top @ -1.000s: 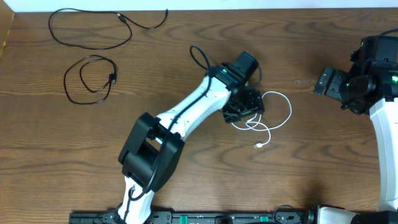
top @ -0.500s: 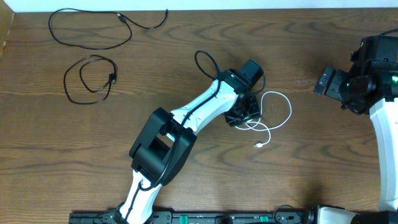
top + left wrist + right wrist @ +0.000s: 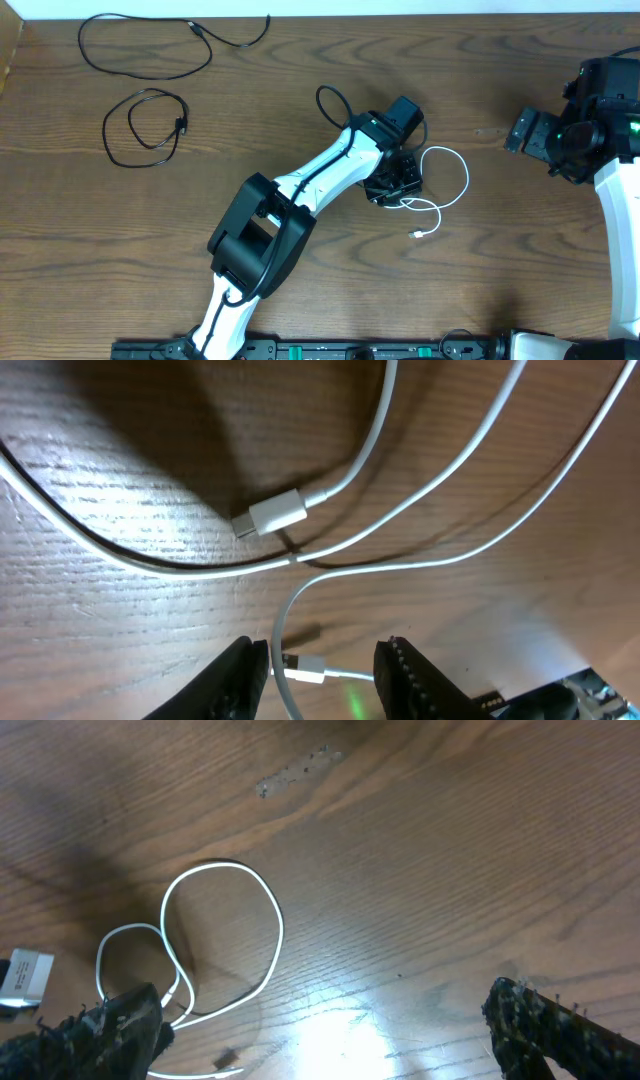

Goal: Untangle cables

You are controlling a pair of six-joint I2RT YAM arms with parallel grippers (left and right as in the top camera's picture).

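The wooden table [image 3: 520, 270] bears a long black cable [image 3: 198, 31], a short black cable [image 3: 181, 125] and a white cable [image 3: 466, 180].

The long black cable [image 3: 196, 29] sprawls in one wide loop at the upper left, its tail trailing right. The short black cable [image 3: 181, 125] lies loosely coiled just below it. The white cable [image 3: 467, 180] lies right of centre in overlapping loops, with one white plug [image 3: 418, 234] at its lower end.
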